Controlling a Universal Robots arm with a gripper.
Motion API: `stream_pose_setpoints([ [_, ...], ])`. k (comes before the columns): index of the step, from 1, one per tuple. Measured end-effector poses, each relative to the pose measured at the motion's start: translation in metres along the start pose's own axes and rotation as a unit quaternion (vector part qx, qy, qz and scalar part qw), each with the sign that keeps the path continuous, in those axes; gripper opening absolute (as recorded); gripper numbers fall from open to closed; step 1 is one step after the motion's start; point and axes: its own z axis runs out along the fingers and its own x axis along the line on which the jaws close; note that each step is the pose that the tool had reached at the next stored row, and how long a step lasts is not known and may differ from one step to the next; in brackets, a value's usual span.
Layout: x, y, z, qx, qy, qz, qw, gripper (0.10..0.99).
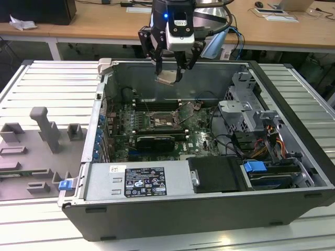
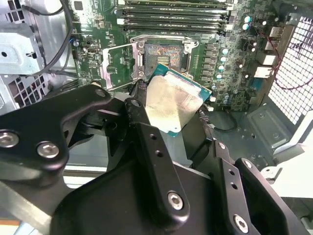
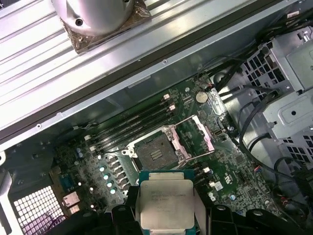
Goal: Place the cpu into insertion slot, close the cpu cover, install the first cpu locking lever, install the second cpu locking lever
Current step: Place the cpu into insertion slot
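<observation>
Silvery-beige square cpu (image 3: 166,203), teal-edged, clamped in the gripper (image 1: 168,69).

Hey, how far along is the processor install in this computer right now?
Done: the hand has the chip gripped.
In hand: the chip hangs above the open case, not yet lowered.
Left: the socket is empty and its cover stands open, so seating, closing and locking are not done.

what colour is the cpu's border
Teal green, framing the cpu; shows best in the second wrist view.
</observation>
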Motion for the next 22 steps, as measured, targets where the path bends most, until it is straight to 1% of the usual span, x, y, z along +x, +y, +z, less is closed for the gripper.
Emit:
stream_pose_setpoints([
  [10,0.0002,-0.0002,0.0010,-0.0006,-0.0026,0.029,0.9996,0.533],
  [22,0.0001,-0.0003,0.0018,-0.0012,-0.0052,0.058,0.9983,0.533],
])
